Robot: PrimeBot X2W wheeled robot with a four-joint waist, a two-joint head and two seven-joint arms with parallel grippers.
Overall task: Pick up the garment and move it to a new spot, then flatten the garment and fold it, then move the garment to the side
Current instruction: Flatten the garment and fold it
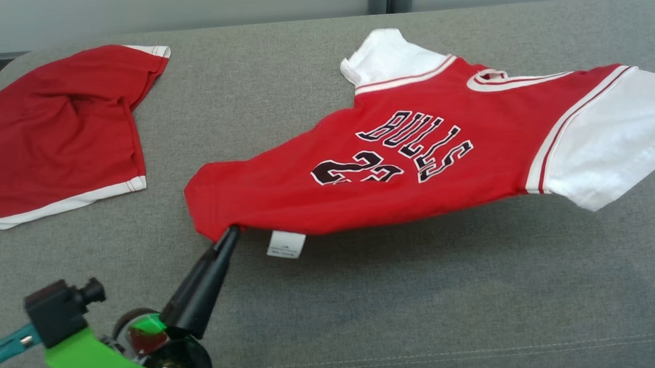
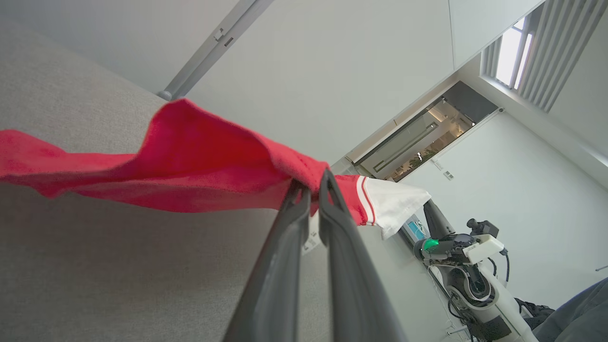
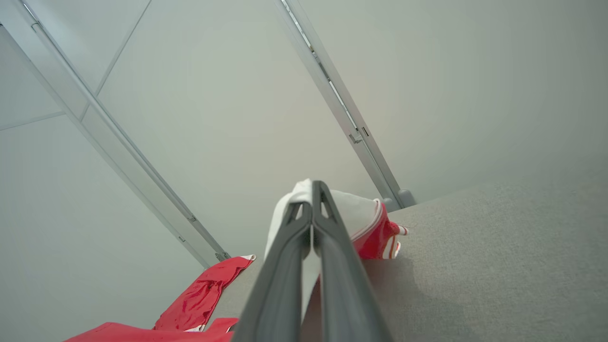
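A red basketball jersey (image 1: 282, 192) with white sleeves is stretched sideways above a grey fabric surface (image 1: 370, 318), in the middle and right of the head view. Black lettering on it reads "BULLS" over the number 23, slanting down to the right from the robot's side. Its near edge is lifted, with a soft shadow on the fabric below. A small white label (image 1: 285, 244) hangs from that edge.

The left gripper (image 1: 231, 233) reaches up from the lower left of the head view. Its two dark fingers are pressed together, pinching the jersey's red hem corner. The left wrist view shows the same pinch (image 2: 311, 183), with red cloth billowing away to the left of the fingertips.

In the right wrist view, the right gripper (image 3: 312, 190) has its fingers closed tight on a white sleeve, with red and white trim just behind them.

A pair of red shorts (image 1: 52, 138) with white edging lies flat on the surface at the upper left, well apart from the jersey.
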